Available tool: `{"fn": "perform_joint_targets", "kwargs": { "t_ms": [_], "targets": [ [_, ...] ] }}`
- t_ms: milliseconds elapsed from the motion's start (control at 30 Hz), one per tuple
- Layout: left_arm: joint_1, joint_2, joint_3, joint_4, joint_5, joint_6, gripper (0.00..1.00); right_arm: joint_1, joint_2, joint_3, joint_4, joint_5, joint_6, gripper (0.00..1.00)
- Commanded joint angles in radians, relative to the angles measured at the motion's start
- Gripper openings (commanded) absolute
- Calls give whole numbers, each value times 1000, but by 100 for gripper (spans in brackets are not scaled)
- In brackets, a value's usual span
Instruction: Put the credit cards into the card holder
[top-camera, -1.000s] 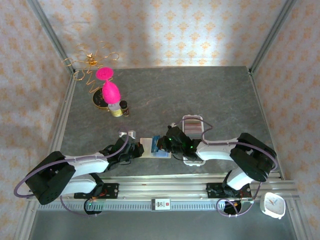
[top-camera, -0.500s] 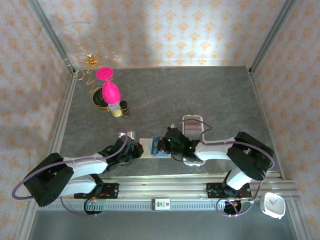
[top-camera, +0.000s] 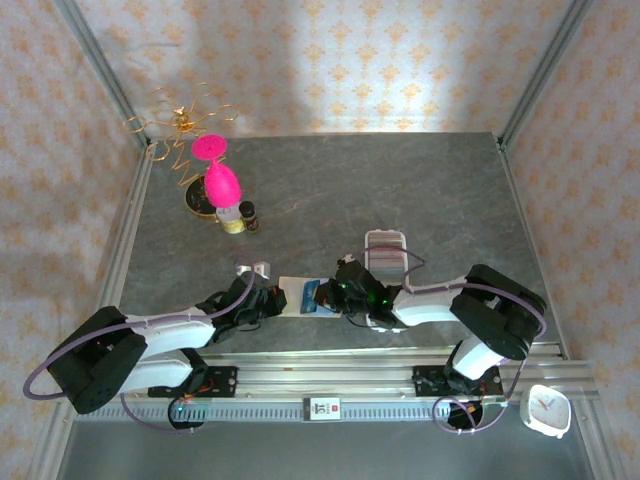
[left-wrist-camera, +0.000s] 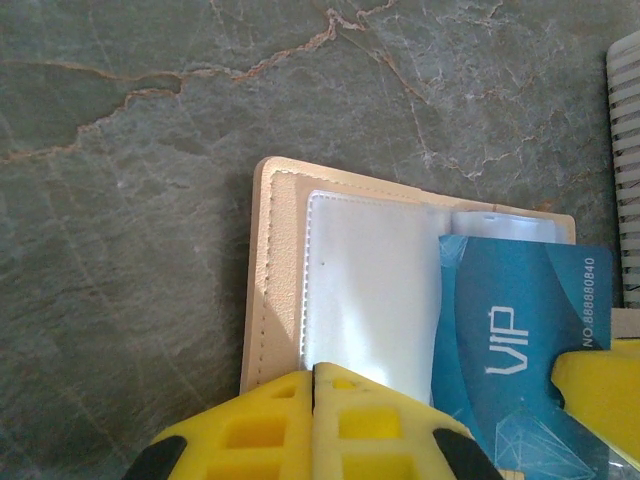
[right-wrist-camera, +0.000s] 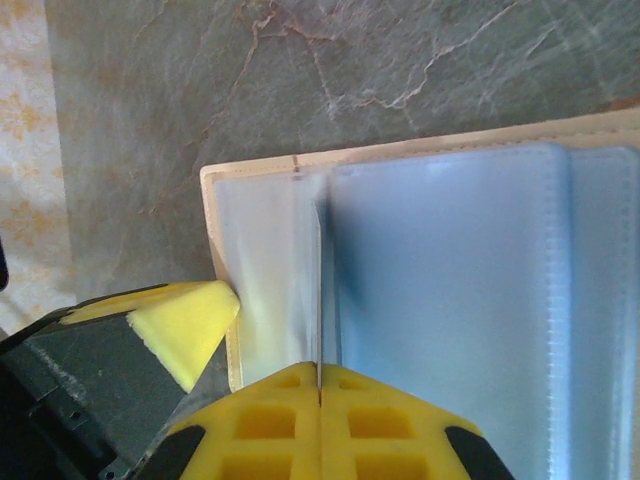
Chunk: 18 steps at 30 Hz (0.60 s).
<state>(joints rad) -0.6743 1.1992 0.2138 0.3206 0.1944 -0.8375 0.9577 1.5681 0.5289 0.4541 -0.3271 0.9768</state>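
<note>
Since a second ago, our right end effector (right-wrist-camera: 319, 372) has come down a little over the card holder (left-wrist-camera: 262, 285), and more of the blue card (left-wrist-camera: 510, 325) now shows. Its fingers are pressed together. The blue card, seen edge-on, rises from their seam, and it is pinched there. In the left wrist view one of its yellow tips overlaps the card's right end.

Our left end effector (left-wrist-camera: 313, 380) is closed too, with nothing we can make out between its fingers. It sits on the holder's left end, and we judge that it pins the holder open on the desk (top-camera: 400, 180).

The holder lies open between the two arms, near the front of the desk. The blue card is held upright over its right-hand pockets with most of its face bare, so we judge it not yet seated. That leaves the job at an early stage: this card is to be pushed home, and the white tray (top-camera: 385, 250), just beyond the right end effector, seems to hold more cards, too small to count. The left arm and the holder have hardly shifted.
</note>
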Motion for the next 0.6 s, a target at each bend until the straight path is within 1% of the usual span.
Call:
{"fn": "perform_joint_targets", "kwargs": {
  "t_ms": [0,233,367,567],
  "targets": [
    [-5,-12,-16,-28,-23,-5,0,10,5,-18,62,-32,24,0],
    [-5,-21,-18,-30,-23,-11,0,10,22,-24,117,-50,35,0],
    [-5,-27,-20,-32,-26,-11,0,10,19,-36,138,-39,46,0],
    [-5,-41,-22,-37,-27,-12,0,10,-7,-29,66,14,0,0]
  ]
}}
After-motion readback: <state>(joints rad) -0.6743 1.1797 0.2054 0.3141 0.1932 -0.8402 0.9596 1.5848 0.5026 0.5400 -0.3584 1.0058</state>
